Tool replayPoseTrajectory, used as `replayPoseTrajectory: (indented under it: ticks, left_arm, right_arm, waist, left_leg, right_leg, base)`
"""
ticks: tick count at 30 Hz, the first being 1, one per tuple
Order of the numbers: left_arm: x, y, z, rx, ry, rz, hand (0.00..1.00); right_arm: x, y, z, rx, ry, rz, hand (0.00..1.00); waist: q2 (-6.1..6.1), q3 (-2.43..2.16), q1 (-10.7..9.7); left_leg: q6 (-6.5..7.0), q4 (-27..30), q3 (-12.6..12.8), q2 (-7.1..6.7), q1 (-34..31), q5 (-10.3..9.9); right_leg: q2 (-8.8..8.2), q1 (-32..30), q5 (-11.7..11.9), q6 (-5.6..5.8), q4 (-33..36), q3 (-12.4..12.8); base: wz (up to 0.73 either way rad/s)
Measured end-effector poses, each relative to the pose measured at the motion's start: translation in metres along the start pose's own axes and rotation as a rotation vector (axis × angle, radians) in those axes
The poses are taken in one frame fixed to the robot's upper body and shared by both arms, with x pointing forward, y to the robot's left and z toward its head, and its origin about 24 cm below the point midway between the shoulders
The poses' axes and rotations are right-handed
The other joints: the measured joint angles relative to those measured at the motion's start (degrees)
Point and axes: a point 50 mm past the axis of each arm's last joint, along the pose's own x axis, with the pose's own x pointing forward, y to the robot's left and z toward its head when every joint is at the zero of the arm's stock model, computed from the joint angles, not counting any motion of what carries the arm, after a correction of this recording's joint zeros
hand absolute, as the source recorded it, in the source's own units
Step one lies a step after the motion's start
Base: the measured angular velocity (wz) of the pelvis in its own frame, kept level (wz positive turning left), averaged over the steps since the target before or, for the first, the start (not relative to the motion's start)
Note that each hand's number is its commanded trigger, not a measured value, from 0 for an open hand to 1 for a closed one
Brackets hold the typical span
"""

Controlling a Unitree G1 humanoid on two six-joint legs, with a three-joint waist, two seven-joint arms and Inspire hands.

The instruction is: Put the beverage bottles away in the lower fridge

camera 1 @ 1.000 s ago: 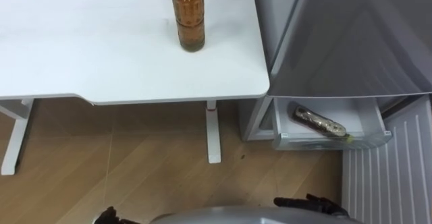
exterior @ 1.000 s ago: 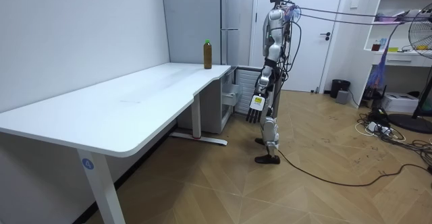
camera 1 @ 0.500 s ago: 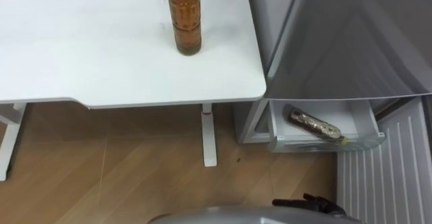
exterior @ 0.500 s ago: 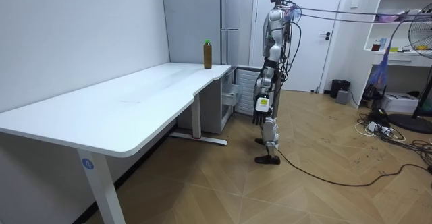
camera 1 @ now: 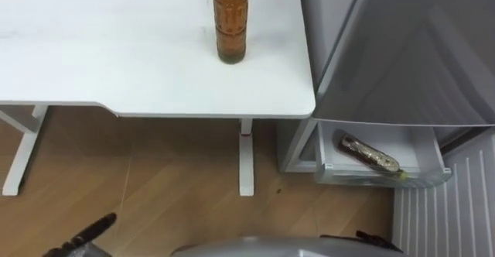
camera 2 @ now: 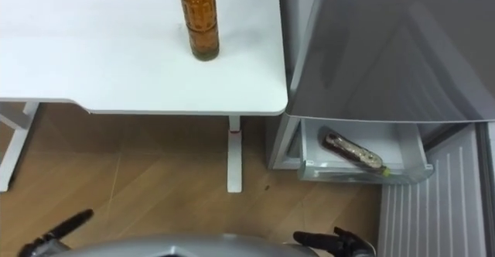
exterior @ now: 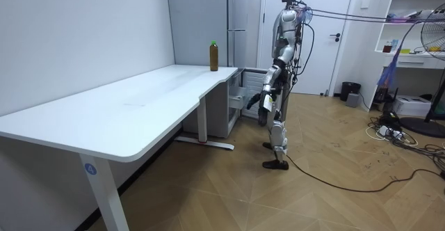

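Fetching step: left robot hand (camera 1: pixel 87 235) and right robot hand (camera 2: pixel 334 243), straight-fingered and empty, must next reach the tea bottle (camera 1: pixel 230 25) standing on the bench (camera 1: pixel 116 63).

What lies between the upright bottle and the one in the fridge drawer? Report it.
Left eye view: bare table right of the upright bottle, then the fridge door corner and the drawer rim before the lying bottle.
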Motion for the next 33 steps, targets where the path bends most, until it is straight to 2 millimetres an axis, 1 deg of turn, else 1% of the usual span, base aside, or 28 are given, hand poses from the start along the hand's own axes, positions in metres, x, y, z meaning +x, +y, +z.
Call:
replayPoseTrajectory:
  ticks: [1, 3, 4, 7, 10, 13, 14, 15, 19, 22, 23, 24, 27, 31, 33]
  left_arm:
    - [-0.001, -0.001, 0.006, -0.02, -0.03, 0.008, 0.0]
    - [-0.008, -0.006, 0.027, -0.088, -0.134, 0.026, 0.0]
    - [-0.01, -0.007, 0.032, -0.103, -0.156, 0.028, 0.0]
    - [-0.021, -0.012, 0.055, -0.195, -0.264, 0.046, 0.0]
    - [-0.028, -0.014, 0.067, -0.25, -0.315, 0.056, 0.0]
    - [-0.039, -0.018, 0.082, -0.317, -0.374, 0.046, 0.0]
    - [-0.046, -0.02, 0.089, -0.35, -0.409, 0.029, 0.0]
    - [-0.052, -0.023, 0.096, -0.368, -0.451, 0.014, 0.0]
    - [-0.072, -0.032, 0.111, -0.336, -0.611, -0.045, 0.0]
    - [-0.104, -0.04, 0.133, -0.325, -0.816, -0.131, 0.0]
    - [-0.108, -0.041, 0.137, -0.325, -0.846, -0.142, 0.0]
    - [-0.117, -0.044, 0.142, -0.326, -0.893, -0.176, 0.0]
    - [-0.134, -0.054, 0.15, -0.323, -0.971, -0.266, 0.0]
    - [-0.15, -0.057, 0.157, -0.334, -1.032, -0.359, 0.0]
    - [-0.162, -0.058, 0.164, -0.35, -1.074, -0.428, 0.0]
  right_arm:
    - [0.0, -0.001, 0.001, -0.008, -0.003, -0.002, 0.0]
    - [0.0, -0.002, 0.003, -0.036, -0.009, -0.007, 0.0]
    - [0.0, -0.002, 0.003, -0.041, -0.01, -0.008, 0.0]
    - [-0.002, -0.005, 0.003, -0.049, -0.024, -0.017, 0.0]
    - [-0.003, -0.008, 0.001, -0.043, -0.03, -0.024, 0.0]
    - [-0.003, -0.008, 0.002, -0.055, -0.034, -0.025, 0.0]
    - [-0.002, -0.007, 0.002, -0.056, -0.04, -0.024, 0.0]
    - [-0.002, -0.006, 0.004, -0.055, -0.05, -0.02, 0.0]
    - [-0.002, -0.004, 0.005, -0.054, -0.068, -0.012, 0.0]
    - [-0.002, -0.004, 0.005, -0.054, -0.077, -0.015, 0.0]
    - [-0.002, -0.004, 0.005, -0.057, -0.079, -0.015, 0.0]
    - [-0.002, -0.004, 0.006, -0.064, -0.084, -0.017, 0.0]
    - [-0.002, -0.004, 0.007, -0.065, -0.094, -0.023, 0.0]
    - [-0.001, -0.004, 0.004, -0.055, -0.088, -0.025, 0.0]
    - [-0.001, -0.004, 0.004, -0.055, -0.095, -0.02, 0.0]
  waist:
    - [0.01, -0.01, 0.01]
    - [0.21, -0.1, -0.04]
    - [0.24, -0.13, -0.05]
    - [0.35, -0.15, -0.07]
    - [0.36, -0.14, -0.1]
    - [0.38, -0.13, -0.01]
    - [0.36, -0.12, -0.04]
    - [0.44, -0.08, -0.07]
    - [0.55, -0.02, -0.11]
    - [0.73, 0.09, -0.26]
    - [0.8, 0.11, -0.39]
    - [0.98, 0.25, -0.57]
    - [1.26, 0.51, -0.68]
    - [1.29, 0.53, -1.73]
    - [1.3, 0.54, -2.03]
  left_leg:
    - [0.0, -0.01, -0.01, 0.0, 0.1, 0.0]
    - [-0.02, -0.07, -0.25, 0.01, 0.46, -0.01]
    - [-0.02, -0.07, -0.27, 0.01, 0.48, -0.01]
    - [-0.03, -0.11, -0.53, 0.04, 0.5, -0.02]
    - [-0.03, -0.13, -0.86, 0.0, 0.48, -0.02]
    - [0.06, -0.12, -2.7, -0.26, 0.47, -0.07]
    - [0.17, -0.14, -3.42, -0.38, 0.44, -0.14]
    - [0.18, -0.13, -3.52, -0.42, 0.42, -0.15]
    - [0.19, -0.04, -3.63, -0.46, 0.44, -0.15]
    - [0.23, -0.09, -3.87, -0.47, 0.29, -0.18]
    - [0.24, -0.09, -3.87, -0.47, 0.29, -0.18]
    - [0.24, -0.08, -3.86, -0.47, 0.28, -0.18]
    - [0.24, -0.05, -3.82, -0.5, 0.14, -0.18]
    - [0.24, -0.01, -3.93, -0.54, 0.06, -0.18]
    - [0.25, 0.09, -4.27, -0.59, 0.12, -0.17]
  right_leg:
    - [0.0, 0.09, 0.0, 0.0, 0.0, 0.0]
    - [0.02, 0.43, 0.0, 0.0, -0.03, -0.03]
    - [0.02, 0.44, 0.0, 0.0, -0.01, -0.08]
    - [0.06, 0.38, 0.0, -0.01, 0.09, 0.04]
    - [0.06, 0.41, 0.01, -0.01, 0.03, 0.04]
    - [0.06, 0.44, 0.01, -0.02, -0.04, -0.01]
    - [0.07, 0.43, 0.01, -0.02, -0.07, -0.03]
    - [0.05, 0.54, 0.01, -0.01, -0.12, -0.06]
    - [0.02, 0.74, 0.01, -0.01, -0.12, -0.24]
    - [0.02, 0.66, -0.01, 0.01, -0.19, -0.33]
    - [0.02, 0.66, -0.01, 0.02, -0.19, -0.31]
    - [0.02, 0.63, -0.02, 0.02, -0.19, -0.28]
    - [0.01, 0.52, -0.02, 0.03, -0.27, -0.24]
    - [0.05, 0.89, -0.02, 0.04, -0.91, -0.36]
    - [0.04, 0.9, -0.03, 0.05, -0.96, -0.21]
  base:
    - [0.0]
    - [0.0]
    - [0.0]
    - [0.0]
    - [0.0]
    - [0.0]
    - [0.0]
    - [0.03]
    - [0.04]
    - [0.0]
    - [0.0]
    - [0.0]
    - [0.0]
    - [0.03]
    - [0.0]
